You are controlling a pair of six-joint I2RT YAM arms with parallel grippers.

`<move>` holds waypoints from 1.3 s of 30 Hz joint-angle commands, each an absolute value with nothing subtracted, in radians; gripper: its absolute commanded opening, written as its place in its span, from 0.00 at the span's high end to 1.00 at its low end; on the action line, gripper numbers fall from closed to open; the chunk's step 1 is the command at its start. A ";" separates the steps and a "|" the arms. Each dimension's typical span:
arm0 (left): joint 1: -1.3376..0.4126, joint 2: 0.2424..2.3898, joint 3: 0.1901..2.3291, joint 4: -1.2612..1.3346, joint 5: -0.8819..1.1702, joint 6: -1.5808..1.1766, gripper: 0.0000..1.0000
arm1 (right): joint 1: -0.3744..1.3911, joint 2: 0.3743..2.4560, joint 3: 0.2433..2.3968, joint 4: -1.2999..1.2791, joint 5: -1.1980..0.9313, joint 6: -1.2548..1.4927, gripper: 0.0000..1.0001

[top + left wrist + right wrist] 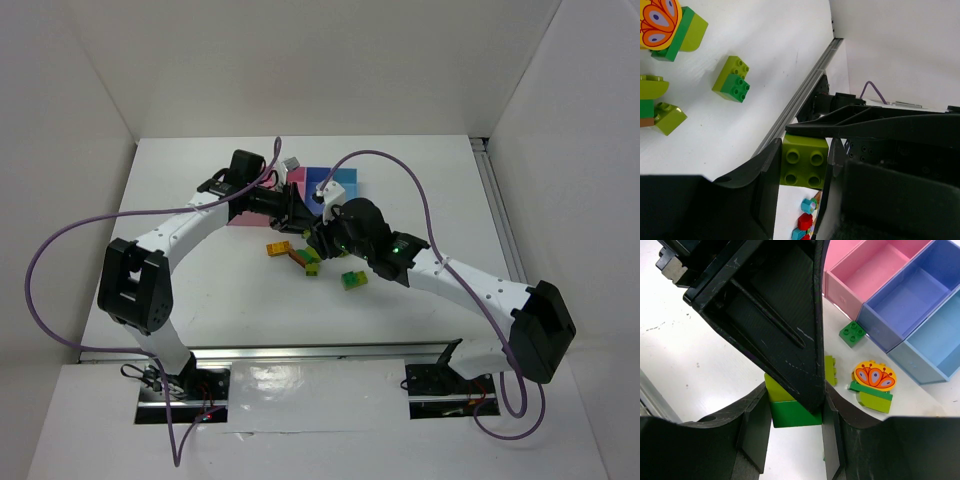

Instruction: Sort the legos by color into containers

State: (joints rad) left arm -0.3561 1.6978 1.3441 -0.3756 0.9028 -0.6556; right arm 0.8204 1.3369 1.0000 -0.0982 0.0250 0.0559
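Splitting a stacked pair looks like the step in hand: the left gripper (pixel 802 170) pinches the yellow-green brick (pixel 804 159), the right gripper (pixel 792 440) seemingly pinches the green brick (pixel 795 416), near the containers (pixel 845 290), so next calls for pulling straight apart.

Right tool (pixel 795 412) grips a green brick (pixel 787 416) beneath a yellow-green brick (pixel 774 390).

White plastic left arm (pixel 185 230) and right arm (pixel 470 287), chunky black joints (pixel 135 285), matte black right gripper (pixel 795 421), looping purple cables (pixel 45 250), green light (pixel 397 241) glowing.
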 commanded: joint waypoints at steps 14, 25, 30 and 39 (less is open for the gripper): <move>-0.330 1.729 1.479 -0.696 0.822 -0.261 0.90 | 0.813 1.284 1.009 -0.176 -0.003 0.055 0.90; -0.330 1.729 1.460 -0.699 0.908 -0.221 0.58 | 0.795 1.293 1.009 -0.176 -0.003 0.055 0.91; -0.340 1.750 1.460 -0.689 0.953 -0.221 0.39 | 0.795 1.302 1.009 -0.167 -0.012 0.055 0.91; -0.373 1.793 1.428 -0.588 1.044 -0.290 0.37 | 0.795 1.302 1.029 -0.167 -0.031 0.046 0.91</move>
